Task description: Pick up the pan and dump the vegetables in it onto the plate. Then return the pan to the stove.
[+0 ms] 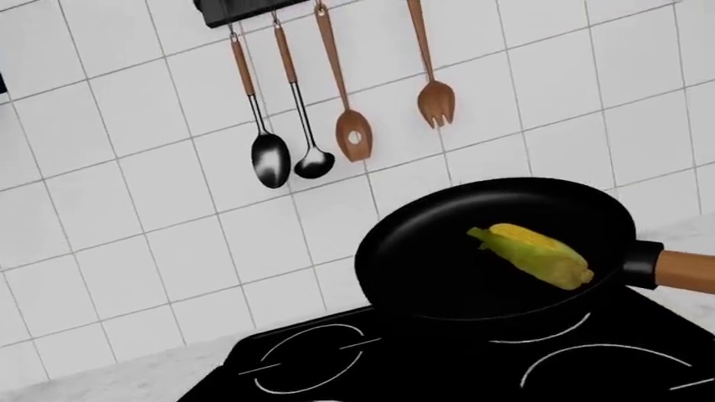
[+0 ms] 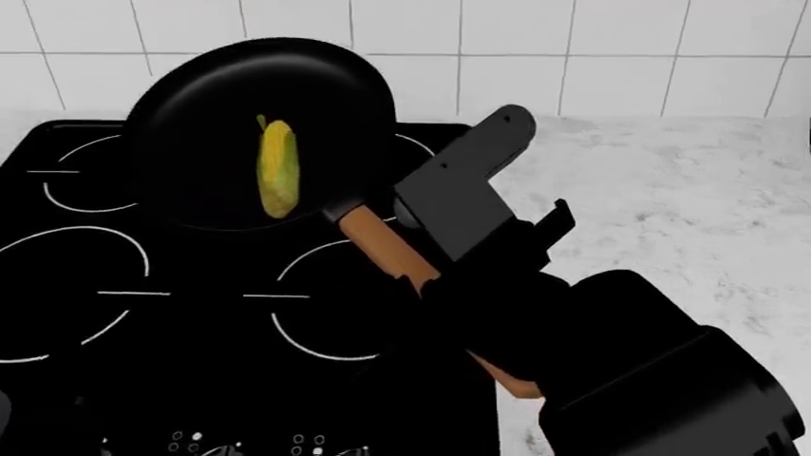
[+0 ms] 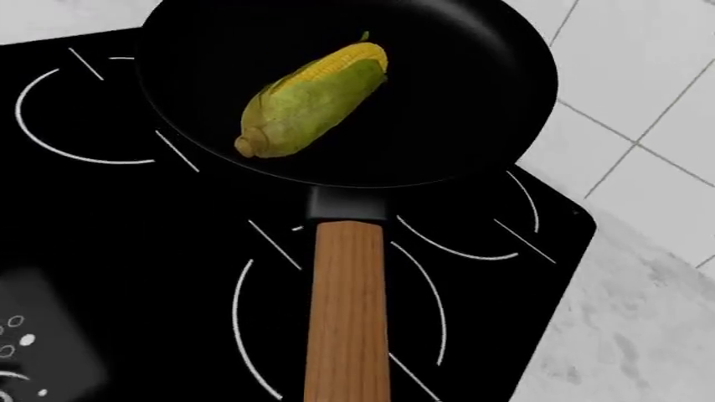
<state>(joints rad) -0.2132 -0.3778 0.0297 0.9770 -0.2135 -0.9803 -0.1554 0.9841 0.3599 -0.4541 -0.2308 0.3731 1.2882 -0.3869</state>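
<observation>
The black pan hangs above the back of the black stove, its far rim overlapping the tiled wall. The yellow corn cob with a green tip lies in it. My right gripper is shut on the pan's wooden handle. In the right wrist view the handle runs out to the pan holding the corn. The left wrist view shows the pan and corn over the stove. The plate and my left gripper are out of view.
Ladles and wooden utensils hang on the white tiled wall behind the stove. A grey marble countertop lies right of the stove. Stove control marks show at its front edge.
</observation>
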